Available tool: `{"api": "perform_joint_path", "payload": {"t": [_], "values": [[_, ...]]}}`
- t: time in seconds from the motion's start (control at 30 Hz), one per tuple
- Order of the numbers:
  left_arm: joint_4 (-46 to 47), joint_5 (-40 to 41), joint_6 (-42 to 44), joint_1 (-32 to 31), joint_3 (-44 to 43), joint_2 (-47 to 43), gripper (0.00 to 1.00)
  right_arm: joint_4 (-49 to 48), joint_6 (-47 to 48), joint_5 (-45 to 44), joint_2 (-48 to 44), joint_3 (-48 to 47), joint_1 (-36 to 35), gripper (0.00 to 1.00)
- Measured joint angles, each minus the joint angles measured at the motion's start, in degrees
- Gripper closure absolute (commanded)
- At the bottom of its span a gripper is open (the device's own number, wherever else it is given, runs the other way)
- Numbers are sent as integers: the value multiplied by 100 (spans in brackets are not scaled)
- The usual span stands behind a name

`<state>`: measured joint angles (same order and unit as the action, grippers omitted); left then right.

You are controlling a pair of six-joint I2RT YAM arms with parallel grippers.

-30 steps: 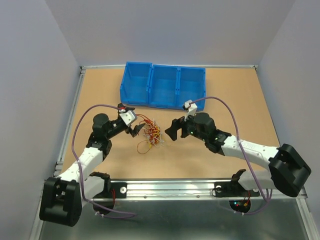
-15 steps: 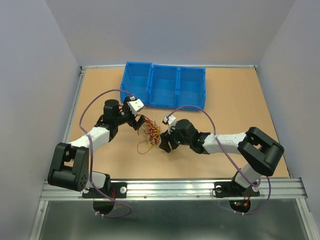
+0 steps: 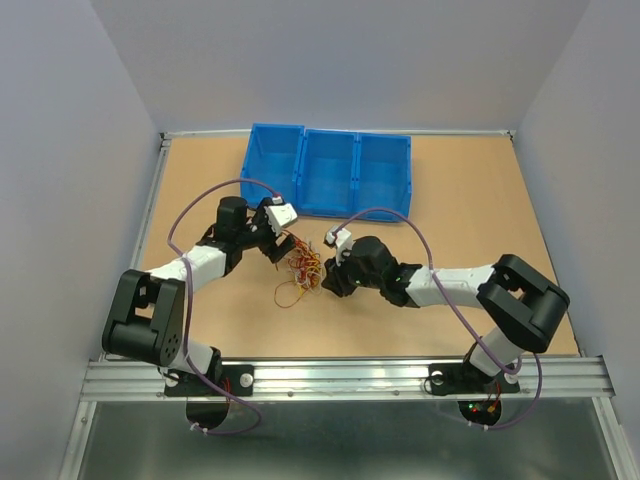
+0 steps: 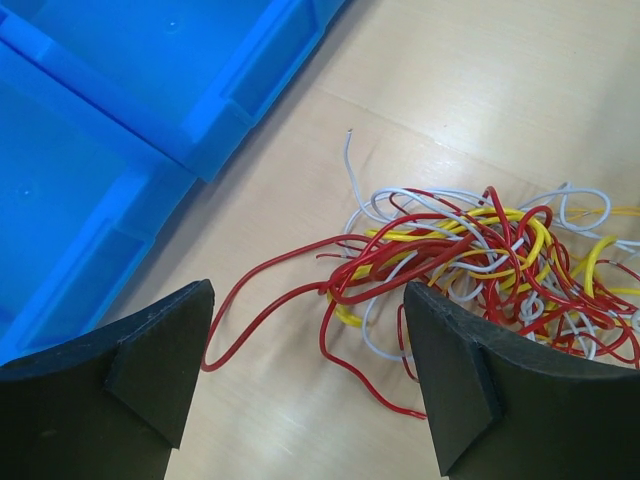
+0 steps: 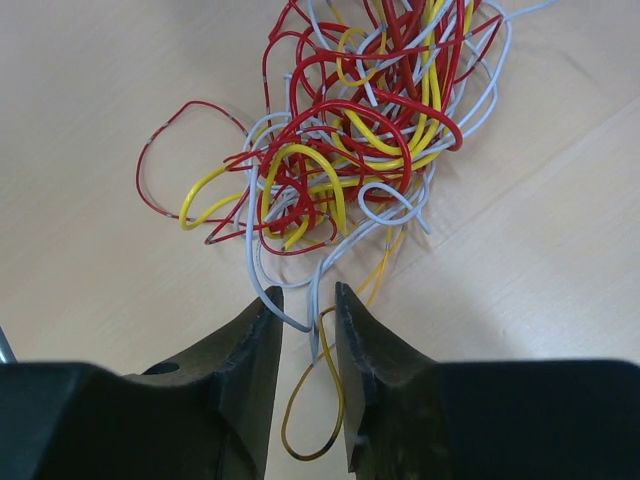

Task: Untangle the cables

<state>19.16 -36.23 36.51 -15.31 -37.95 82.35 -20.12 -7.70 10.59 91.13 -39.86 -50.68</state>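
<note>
The cables point(image 3: 303, 268) lie as one tangled heap of thin red, yellow and white wires on the brown table; the same cables point(image 4: 470, 250) fill the right of the left wrist view. My left gripper point(image 3: 283, 250) hangs open at the heap's upper left. Between the fingers of the left gripper point(image 4: 308, 300) lie a few loose red strands point(image 4: 254, 314). My right gripper point(image 3: 325, 283) is at the heap's lower right, where the cables point(image 5: 350, 150) spread ahead. This right gripper point(image 5: 308, 295) has its jaws drawn close but with a gap. A white wire end point(image 5: 300, 322) and an orange loop point(image 5: 306, 456) lie in that gap.
A row of three blue bins point(image 3: 326, 172) stands just behind the heap, and its corner point(image 4: 120, 120) is close to my left fingers. A metal rail point(image 3: 340, 375) runs along the near table edge. Grey walls enclose the table.
Both arms have reached in to the heap from each side. The right jaws have narrowed a lot around the white and orange wires. The left jaws have narrowed slightly.
</note>
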Motion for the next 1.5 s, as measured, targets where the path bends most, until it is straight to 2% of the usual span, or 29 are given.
{"api": "perform_joint_path", "payload": {"t": [0.13, 0.17, 0.2, 0.3, 0.33, 0.37, 0.4, 0.6, 0.77, 1.0, 1.1, 1.23, 1.3, 1.5], "values": [[-101, -33, 166, -74, -37, 31, 21, -9, 22, 44, -42, 0, -2, 73], [-146, -33, 212, -136, -94, 81, 26, -11, 39, 52, -57, 0, -2, 74], [-177, -26, 243, -203, -173, 162, 29, -9, 44, 63, -68, 0, 0, 79], [-225, 57, 365, -444, -369, 446, 61, -9, 50, 81, -103, 2, 0, 93], [-256, 92, 387, -522, -391, 505, 83, -9, 46, 74, -129, 4, -2, 99], [-304, 120, 455, -584, -400, 544, 97, -9, 39, 55, -157, 7, 0, 100], [-358, 146, 511, -645, -402, 562, 100, -9, 24, 15, -188, 7, -2, 100], [-387, 350, 339, -616, -385, 422, 100, -66, -258, -870, -824, 369, 0, 99], [-378, 195, -140, 0, -369, -216, 100, -94, -678, -2297, -2166, 1172, 0, 99], [-129, -660, -1097, 2188, -214, -1908, 100, 15, -1233, -4153, -4336, 1823, 17, 99], [111, -654, -1733, 2732, -175, -2428, 100, 103, -1429, -4957, -5381, 2024, 37, 99], [437, -400, -2605, 3373, -177, -2391, 100, 177, -1532, -5702, -6310, 2212, 42, 99], [601, -369, -3115, 4000, -177, -2184, 100, 219, -1576, -5965, -6679, 2306, 37, 100], [1108, -378, -4214, 5156, -42, -1893, 100, 463, -1670, -6566, -7368, 2616, 37, 100]]}}
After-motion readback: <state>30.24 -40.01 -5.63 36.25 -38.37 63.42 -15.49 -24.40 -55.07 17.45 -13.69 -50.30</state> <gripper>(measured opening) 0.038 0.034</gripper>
